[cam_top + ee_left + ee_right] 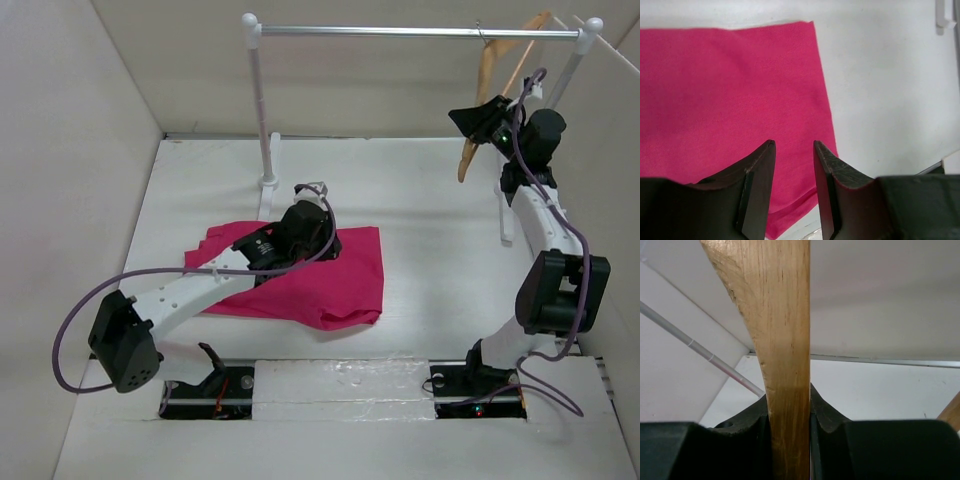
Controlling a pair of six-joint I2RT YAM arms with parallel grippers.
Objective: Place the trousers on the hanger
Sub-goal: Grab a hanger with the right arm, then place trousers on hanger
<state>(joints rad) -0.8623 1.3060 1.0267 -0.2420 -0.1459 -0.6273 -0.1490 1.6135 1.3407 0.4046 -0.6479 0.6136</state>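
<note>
The magenta-pink trousers lie folded flat on the table left of centre. They fill the left of the left wrist view. My left gripper hovers over their far edge, open and empty, its fingers apart above the fabric. The tan wooden hanger hangs by its hook from the silver rail at the back right. My right gripper is shut on one wooden arm of the hanger, which fills the gap between its jaws.
The silver rail spans the back on two white posts. One post base stands just behind the trousers. White walls close in on the left, back and right. One post also shows in the right wrist view.
</note>
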